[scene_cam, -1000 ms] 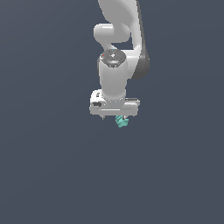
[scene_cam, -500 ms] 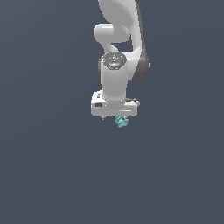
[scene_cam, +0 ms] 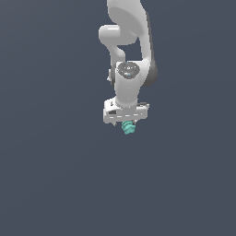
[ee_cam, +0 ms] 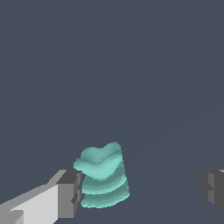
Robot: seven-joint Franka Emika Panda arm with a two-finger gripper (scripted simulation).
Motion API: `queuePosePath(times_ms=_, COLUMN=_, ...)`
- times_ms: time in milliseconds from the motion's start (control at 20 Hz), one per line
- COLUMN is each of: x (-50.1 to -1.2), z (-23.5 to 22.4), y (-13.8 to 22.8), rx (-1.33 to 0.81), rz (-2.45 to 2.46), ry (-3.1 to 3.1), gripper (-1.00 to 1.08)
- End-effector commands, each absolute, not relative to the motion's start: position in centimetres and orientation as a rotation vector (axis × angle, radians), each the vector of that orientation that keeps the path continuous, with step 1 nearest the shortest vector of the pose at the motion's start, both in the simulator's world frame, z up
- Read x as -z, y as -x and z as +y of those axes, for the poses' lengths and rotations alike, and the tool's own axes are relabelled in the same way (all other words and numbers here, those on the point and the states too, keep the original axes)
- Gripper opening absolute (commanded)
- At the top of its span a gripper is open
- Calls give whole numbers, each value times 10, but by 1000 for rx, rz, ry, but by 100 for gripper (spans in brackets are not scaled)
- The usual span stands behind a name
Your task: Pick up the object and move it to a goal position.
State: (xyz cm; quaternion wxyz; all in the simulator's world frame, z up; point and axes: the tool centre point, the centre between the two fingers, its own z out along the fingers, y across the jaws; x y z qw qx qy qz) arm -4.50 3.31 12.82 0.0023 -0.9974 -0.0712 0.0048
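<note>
The object (scene_cam: 129, 127) is a small teal-green lump with ridged, stacked layers, lying on the dark grey floor right under the white gripper (scene_cam: 126, 122). In the wrist view the object (ee_cam: 103, 176) stands between the jaws, up against one finger pad (ee_cam: 71, 193). A wide gap separates it from the other fingertip (ee_cam: 213, 189). The gripper (ee_cam: 141, 189) is open and straddles the object. In the exterior view the fingers are mostly hidden behind the hand and the object.
The white arm (scene_cam: 131, 41) rises from the hand toward the top of the exterior view. The plain dark grey floor (scene_cam: 55, 175) surrounds the object on all sides. No goal marker shows.
The hand and wrist have shifted slightly toward the exterior view's right and a little lower over the object. The object has stayed where it was.
</note>
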Motion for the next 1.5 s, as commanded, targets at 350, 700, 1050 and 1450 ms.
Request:
queuePosePath(times_ms=350, x=-95, z=56, y=83, rx=-2, rz=-507, ry=3100, gripper=100)
queuePosePath(times_ms=700, x=-90, z=60, y=90, rx=-2, rz=-549, ry=3093, gripper=100)
queuePosePath(times_ms=1050, x=-76, z=60, y=90, rx=-1, rz=-551, ry=3093, gripper=100)
queuePosePath(times_ms=1450, x=-43, z=60, y=91, rx=0, rz=-557, ry=3092, gripper=100)
